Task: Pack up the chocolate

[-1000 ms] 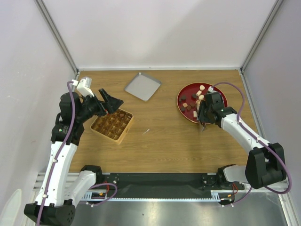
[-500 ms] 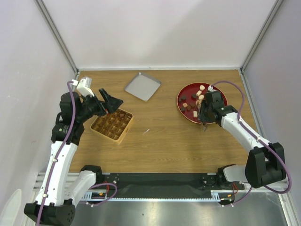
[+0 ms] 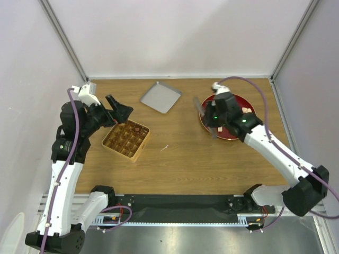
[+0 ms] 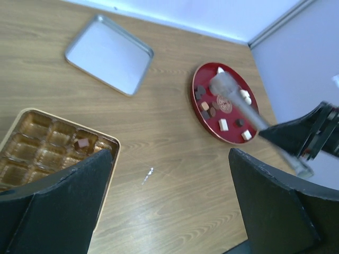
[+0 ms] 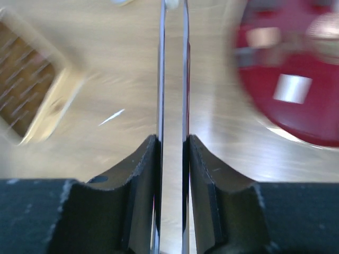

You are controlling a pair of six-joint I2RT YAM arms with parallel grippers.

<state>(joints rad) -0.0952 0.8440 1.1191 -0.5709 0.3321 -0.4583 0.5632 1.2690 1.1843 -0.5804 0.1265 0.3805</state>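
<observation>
Several small dark, tan and cream chocolate pieces (image 4: 223, 125) lie on a round red plate (image 4: 210, 123), partly hidden under my right arm in the top view. My right gripper (image 5: 172, 140) (image 3: 214, 117) is shut on the long metal tongs (image 5: 172, 79) (image 4: 238, 103), held over the plate's left edge. The view is blurred, but a pale bit shows between the tong tips. The tan grid box (image 3: 126, 139) (image 4: 47, 151) holds a dark piece (image 4: 82, 143) in a far-right cell. Above the box's back edge, my left gripper (image 4: 169, 159) (image 3: 121, 108) is open and holds nothing.
A grey square tray (image 3: 160, 97) (image 4: 108, 53) lies at the back between box and plate. A small white speck (image 4: 148, 175) is on the wood right of the box. White walls close the table on three sides.
My right arm has risen off the plate and swung left with the tongs, squeezing them tighter. My left arm has shifted slightly up and left, still open.
</observation>
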